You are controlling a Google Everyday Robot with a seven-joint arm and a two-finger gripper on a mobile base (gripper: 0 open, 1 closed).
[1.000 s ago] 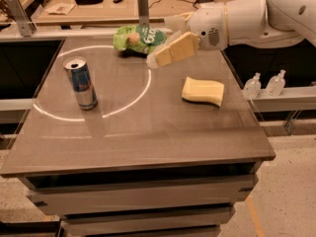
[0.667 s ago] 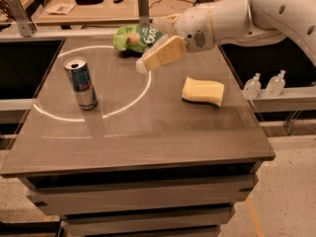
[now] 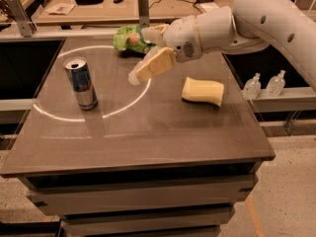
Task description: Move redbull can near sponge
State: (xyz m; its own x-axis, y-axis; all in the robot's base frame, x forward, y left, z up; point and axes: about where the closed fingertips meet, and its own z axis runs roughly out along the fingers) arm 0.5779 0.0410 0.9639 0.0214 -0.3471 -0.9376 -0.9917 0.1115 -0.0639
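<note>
- Your hand (image 3: 140, 55) hangs above the rear middle of the counter (image 3: 148, 142), just in front of the crumpled green snack bag (image 3: 127, 37). Its two tan fingers (image 3: 154, 64) stand apart with nothing between them.
- The white arm (image 3: 261, 19) reaches in from your upper right and passes above the counter's far right corner.
- The pale yellow rectangular foam sponge (image 3: 202, 91) lies flat on the right half of the counter, below and to the right of the hand.
- The slim silver-and-blue redbull can (image 3: 80, 83) stands upright on the left side, well apart from both the sponge and the hand.
- Two small clear bottles (image 3: 264, 85) sit on a ledge beyond the counter's right edge.
</note>
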